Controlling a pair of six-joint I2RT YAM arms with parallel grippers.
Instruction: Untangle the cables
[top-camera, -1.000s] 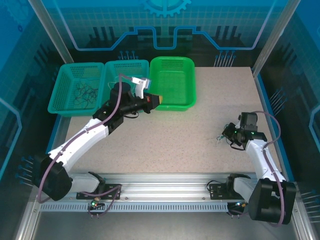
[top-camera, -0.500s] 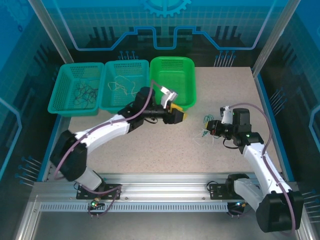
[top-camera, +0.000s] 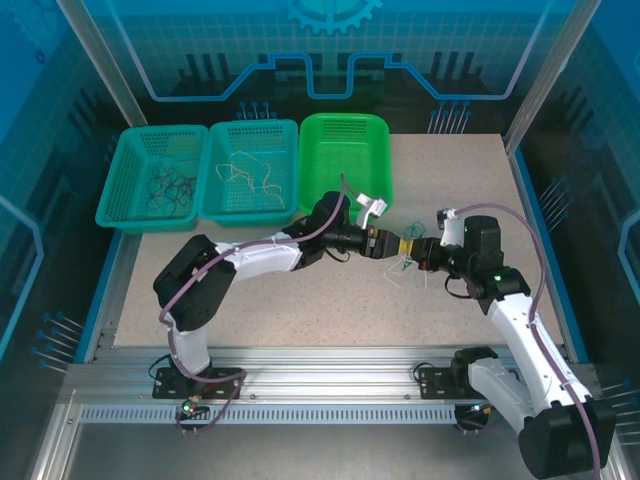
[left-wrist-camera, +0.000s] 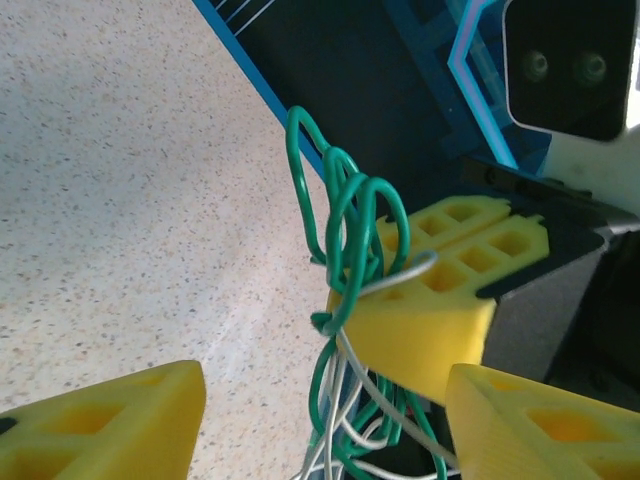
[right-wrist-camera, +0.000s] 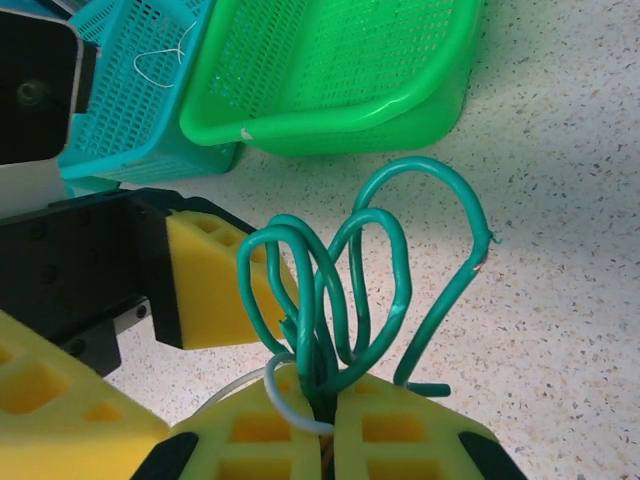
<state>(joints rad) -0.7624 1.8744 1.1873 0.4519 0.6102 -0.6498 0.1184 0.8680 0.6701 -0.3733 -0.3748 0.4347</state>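
A small tangle of green and whitish cables (top-camera: 403, 263) hangs just above the table's middle right. My right gripper (top-camera: 413, 252) is shut on it. In the right wrist view its yellow fingers (right-wrist-camera: 420, 440) pinch the bundle (right-wrist-camera: 310, 350) at its base, and green loops fan out above. My left gripper (top-camera: 391, 245) is open, facing the right one. Its fingers (left-wrist-camera: 100, 420) stand on either side of the hanging strands (left-wrist-camera: 350, 245) without touching them. More cables lie in the baskets: dark ones (top-camera: 170, 186) and whitish ones (top-camera: 250, 172).
Three baskets stand in a row at the back left: a teal one (top-camera: 125, 185), a second teal one (top-camera: 222, 165), and a bright green one (top-camera: 375, 165) with nothing in it. The green basket is close behind the two grippers. Bare table lies in front.
My left arm has swung right from the baskets to the tangle. My right gripper has carried the tangle left and towards the table's middle to meet it.
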